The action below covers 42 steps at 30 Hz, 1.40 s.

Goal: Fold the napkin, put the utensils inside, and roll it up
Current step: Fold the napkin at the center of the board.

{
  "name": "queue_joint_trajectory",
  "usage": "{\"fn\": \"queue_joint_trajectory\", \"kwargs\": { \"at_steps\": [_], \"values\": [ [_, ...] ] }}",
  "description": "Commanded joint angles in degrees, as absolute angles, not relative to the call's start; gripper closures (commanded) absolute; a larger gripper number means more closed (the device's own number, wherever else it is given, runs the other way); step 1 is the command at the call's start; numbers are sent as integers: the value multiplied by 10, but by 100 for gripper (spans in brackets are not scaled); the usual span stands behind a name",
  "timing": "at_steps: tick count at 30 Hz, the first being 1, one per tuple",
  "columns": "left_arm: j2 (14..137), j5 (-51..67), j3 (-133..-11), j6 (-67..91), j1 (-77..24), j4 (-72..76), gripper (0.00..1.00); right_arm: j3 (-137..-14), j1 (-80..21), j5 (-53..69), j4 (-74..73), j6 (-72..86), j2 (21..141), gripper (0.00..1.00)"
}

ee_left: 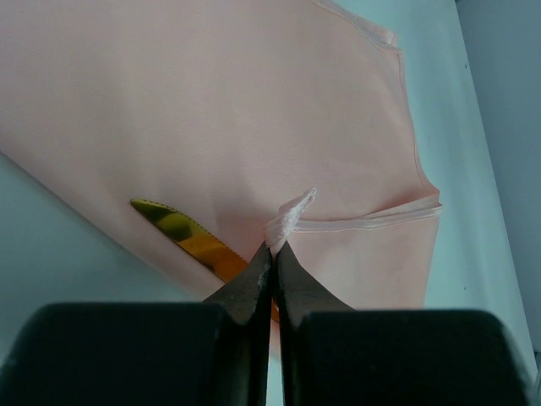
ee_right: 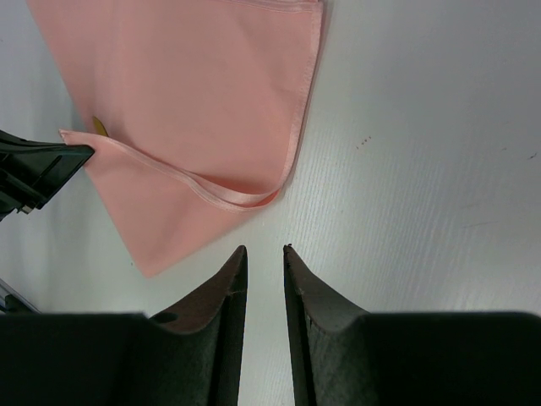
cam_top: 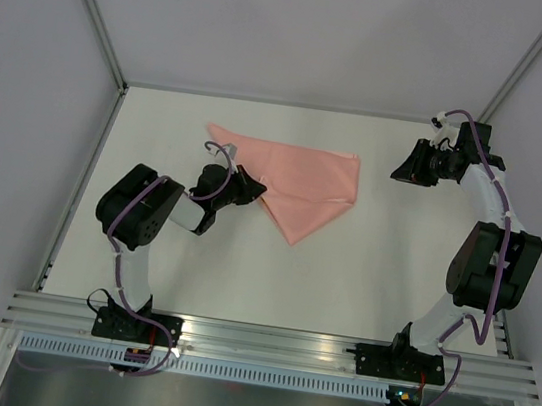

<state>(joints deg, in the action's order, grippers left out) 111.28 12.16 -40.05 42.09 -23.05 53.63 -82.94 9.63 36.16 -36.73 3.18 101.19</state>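
The pale pink napkin [cam_top: 305,180] lies folded into a four-cornered shape on the white table, also in the left wrist view [ee_left: 254,110] and the right wrist view [ee_right: 186,85]. My left gripper [cam_top: 253,185] [ee_left: 273,249] is shut on a corner of the napkin's upper layer at its left edge. A golden-yellow utensil [ee_left: 179,230] with a serrated edge pokes out from between the napkin's layers just left of the fingers; a sliver shows in the right wrist view [ee_right: 100,126]. My right gripper [cam_top: 398,170] [ee_right: 264,249] is open and empty, over bare table right of the napkin.
The white table [cam_top: 340,284] is walled by grey panels at the back and sides. A metal rail [cam_top: 272,343] runs along the near edge by the arm bases. The left gripper's black fingers [ee_right: 42,165] show at the left of the right wrist view.
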Motion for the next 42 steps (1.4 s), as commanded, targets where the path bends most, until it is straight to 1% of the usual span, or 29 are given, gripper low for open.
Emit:
{"fn": "queue_joint_trajectory", "kwargs": {
  "at_steps": [1, 6, 8, 18, 22, 23, 26, 32, 37, 41, 42],
  "values": [
    [1123, 120, -414, 452, -226, 546, 93, -829, 95, 360, -354, 31, 996, 71],
    [1123, 119, -418, 458, -222, 536, 91, -827, 94, 359, -353, 30, 995, 71],
    [1124, 120, -420, 460, -221, 534, 89, -827, 94, 359, -354, 29, 996, 71],
    [1115, 121, -422, 464, -203, 526, 87, -829, 93, 360, -356, 26, 997, 71],
    [1108, 126, -424, 467, -192, 524, 82, -829, 93, 362, -358, 25, 997, 71],
    [1107, 127, -425, 467, -190, 522, 77, -829, 92, 362, -359, 24, 998, 70],
    [1100, 132, -433, 462, -186, 507, 71, -829, 92, 362, -358, 23, 999, 70],
    [1088, 129, -439, 456, -181, 500, 67, -831, 90, 361, -361, 19, 998, 70],
    [1060, 101, -437, 459, -160, 488, 64, -831, 70, 352, -372, 11, 988, 70],
    [1029, 56, -439, 454, -142, 451, 60, -824, 40, 325, -379, 5, 979, 69],
    [1020, 47, -452, 447, -137, 408, 59, -819, 35, 322, -381, 4, 978, 69]
  ]
}}
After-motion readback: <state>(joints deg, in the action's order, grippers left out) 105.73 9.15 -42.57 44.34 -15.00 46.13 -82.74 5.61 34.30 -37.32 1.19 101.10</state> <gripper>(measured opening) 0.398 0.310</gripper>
